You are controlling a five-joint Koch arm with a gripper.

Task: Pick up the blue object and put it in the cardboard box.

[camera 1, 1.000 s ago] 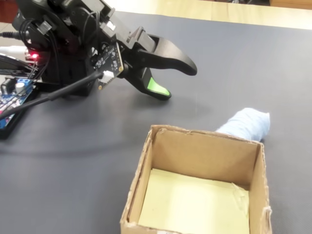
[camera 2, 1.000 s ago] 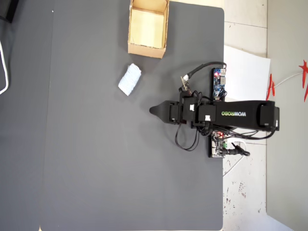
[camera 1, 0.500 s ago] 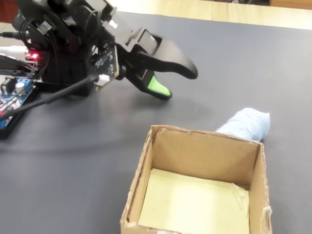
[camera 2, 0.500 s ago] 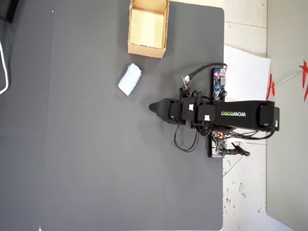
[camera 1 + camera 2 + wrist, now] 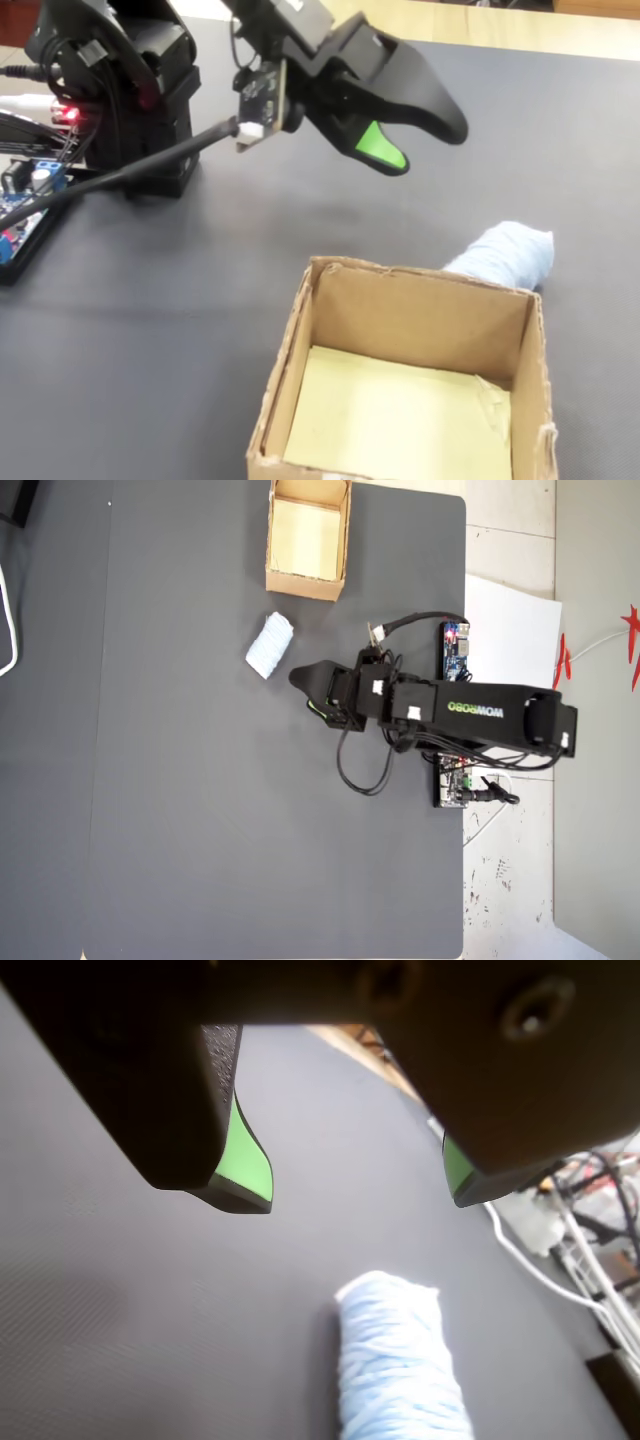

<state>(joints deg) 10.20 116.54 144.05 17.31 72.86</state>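
End effector (image 5: 355, 1195) spread, empty | one blue object (image 5: 400, 1360) | one cardboard box (image 5: 405, 390)

Gripper (image 5: 355, 1195) jaws spread wide, green pads (image 5: 243, 1155) facing inward, nothing between. Blue object (image 5: 398, 1365) lies on dark mat (image 5: 150, 1300) below the gap. White cables (image 5: 560, 1270) at right edge.

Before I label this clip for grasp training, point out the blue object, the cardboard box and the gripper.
blue object (image 5: 270, 646): overhead view, middle of the lump.
cardboard box (image 5: 415, 315): fixed view, inner face of the far wall.
gripper (image 5: 355, 1185): wrist view, gap midway between the green-padded fingertips.
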